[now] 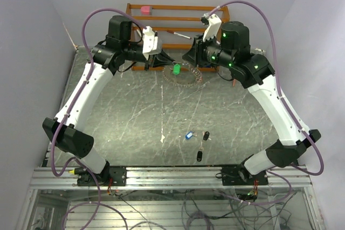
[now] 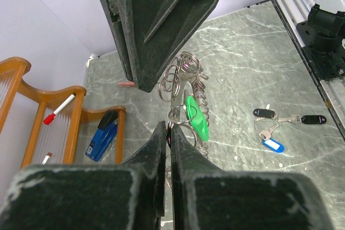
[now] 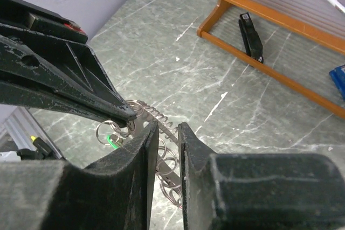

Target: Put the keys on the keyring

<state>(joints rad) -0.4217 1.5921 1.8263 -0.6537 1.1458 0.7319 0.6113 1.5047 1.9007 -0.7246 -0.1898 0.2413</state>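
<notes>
The keyring (image 1: 187, 75), a silvery ring hung with small wire loops, is held up over the back of the table between both grippers. My left gripper (image 1: 168, 62) is shut on its rim (image 2: 171, 127). The green key (image 1: 176, 69) hangs on a loop right by those fingertips, also in the left wrist view (image 2: 197, 118). My right gripper (image 1: 190, 57) is part open around the ring's band (image 3: 166, 133) from the other side. The blue key (image 1: 188, 135) and two black keys (image 1: 206, 135) (image 1: 199, 155) lie loose on the table near the front.
A wooden rack (image 1: 178, 22) stands at the back with a pink object (image 1: 145, 9), a red-capped marker (image 1: 178, 34), a blue stapler (image 2: 102, 136) and a black stapler (image 3: 251, 36). A metal rail (image 1: 172, 176) runs along the near edge.
</notes>
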